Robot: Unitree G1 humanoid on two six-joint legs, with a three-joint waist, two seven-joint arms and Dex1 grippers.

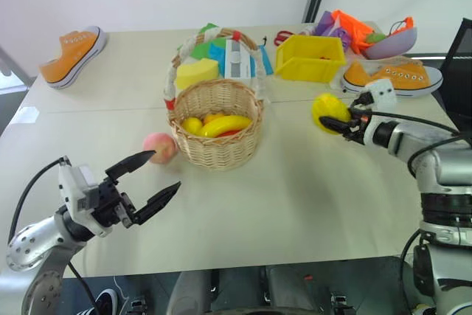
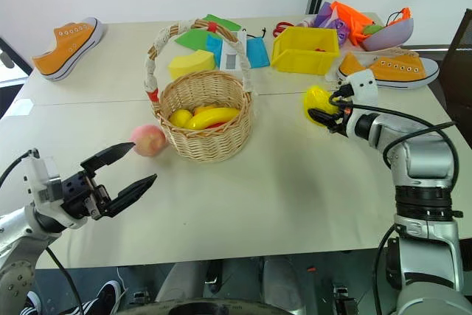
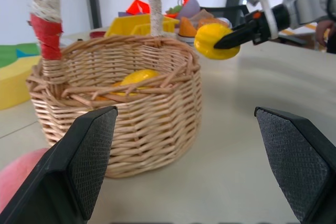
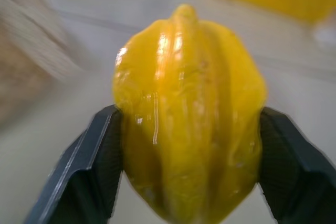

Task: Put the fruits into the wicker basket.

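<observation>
The round wicker basket (image 1: 218, 127) stands mid-table with a banana (image 1: 223, 125) and another yellow fruit (image 1: 192, 125) inside it. A pink-orange peach (image 1: 159, 147) lies on the table against the basket's left side. My right gripper (image 1: 333, 119) is shut on a bright yellow ribbed fruit (image 1: 329, 111), held above the table to the right of the basket; the right wrist view shows that ribbed fruit (image 4: 186, 114) clamped between both fingers. My left gripper (image 1: 155, 180) hangs open in front of the peach, nothing between its fingers.
Behind the basket lie a pale yellow wedge block (image 1: 196, 73), coloured flat shapes and a yellow plastic bin (image 1: 310, 57). Orange sneakers sit at the far left (image 1: 72, 55) and at the right (image 1: 391, 77). A purple bowl (image 1: 391, 42) with items is at the back right.
</observation>
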